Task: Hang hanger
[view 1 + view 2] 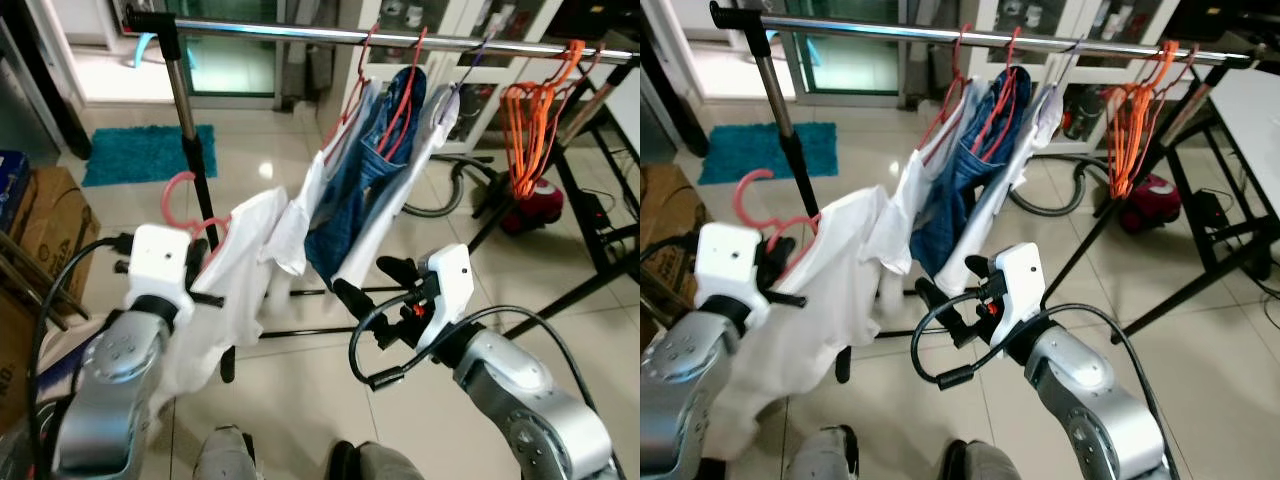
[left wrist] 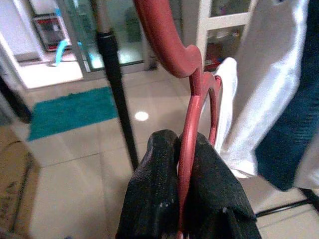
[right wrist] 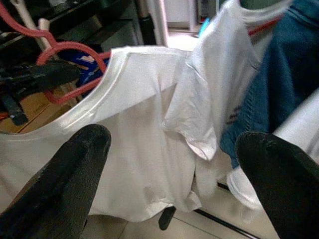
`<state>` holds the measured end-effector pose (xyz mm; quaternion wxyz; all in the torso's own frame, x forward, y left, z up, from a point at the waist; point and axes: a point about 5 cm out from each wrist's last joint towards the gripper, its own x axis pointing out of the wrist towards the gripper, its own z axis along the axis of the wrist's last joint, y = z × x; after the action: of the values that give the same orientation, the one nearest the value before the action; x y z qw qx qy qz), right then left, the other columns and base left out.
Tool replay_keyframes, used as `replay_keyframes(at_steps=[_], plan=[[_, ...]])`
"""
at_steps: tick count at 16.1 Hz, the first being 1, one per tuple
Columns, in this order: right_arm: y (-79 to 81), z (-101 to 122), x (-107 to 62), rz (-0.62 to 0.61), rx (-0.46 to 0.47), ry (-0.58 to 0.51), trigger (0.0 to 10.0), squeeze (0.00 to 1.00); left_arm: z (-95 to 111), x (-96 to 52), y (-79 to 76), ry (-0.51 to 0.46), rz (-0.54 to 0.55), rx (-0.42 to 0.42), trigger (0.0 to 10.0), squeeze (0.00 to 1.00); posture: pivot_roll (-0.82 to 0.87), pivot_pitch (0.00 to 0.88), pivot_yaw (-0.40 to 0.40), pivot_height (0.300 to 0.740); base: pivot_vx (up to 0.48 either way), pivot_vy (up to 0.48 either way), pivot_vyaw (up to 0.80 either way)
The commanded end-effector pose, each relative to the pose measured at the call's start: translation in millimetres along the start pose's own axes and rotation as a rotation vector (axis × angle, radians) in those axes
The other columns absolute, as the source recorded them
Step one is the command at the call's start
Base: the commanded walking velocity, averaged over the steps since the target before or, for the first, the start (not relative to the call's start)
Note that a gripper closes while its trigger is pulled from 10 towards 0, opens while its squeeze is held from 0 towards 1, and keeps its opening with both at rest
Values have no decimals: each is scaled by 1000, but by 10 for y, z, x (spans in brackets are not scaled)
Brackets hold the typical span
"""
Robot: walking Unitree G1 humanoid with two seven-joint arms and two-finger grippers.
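Low on the left, a red hanger carrying a white shirt sits pinched between the closed fingers of the left tool, well below the rail and just left of its black post. To the right, the right tool hovers near the shirt with fingers spread wide, holding nothing. Farther back, clothes hang on the rail, with empty orange hangers at its right end.
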<state>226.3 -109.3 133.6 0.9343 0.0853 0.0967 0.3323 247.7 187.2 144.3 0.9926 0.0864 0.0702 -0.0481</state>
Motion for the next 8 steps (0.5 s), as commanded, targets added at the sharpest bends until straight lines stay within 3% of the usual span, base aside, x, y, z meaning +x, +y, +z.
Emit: replay_keyframes(at_steps=[1,4,8], plan=[[-70,45,-3,-46,-3,-26,10000,0,116,35,-73,-45,-27,18,10000,0,45,106,-74,740,0,0,0],[-133,33,2,-107,12,-43,10000,0,171,79,-182,-60,-75,45,10000,0,46,111,-61,740,0,0,0],[-165,19,-15,-154,24,-59,10000,0,253,121,-250,-66,-124,60,10000,0,44,104,-48,740,-329,0,0]])
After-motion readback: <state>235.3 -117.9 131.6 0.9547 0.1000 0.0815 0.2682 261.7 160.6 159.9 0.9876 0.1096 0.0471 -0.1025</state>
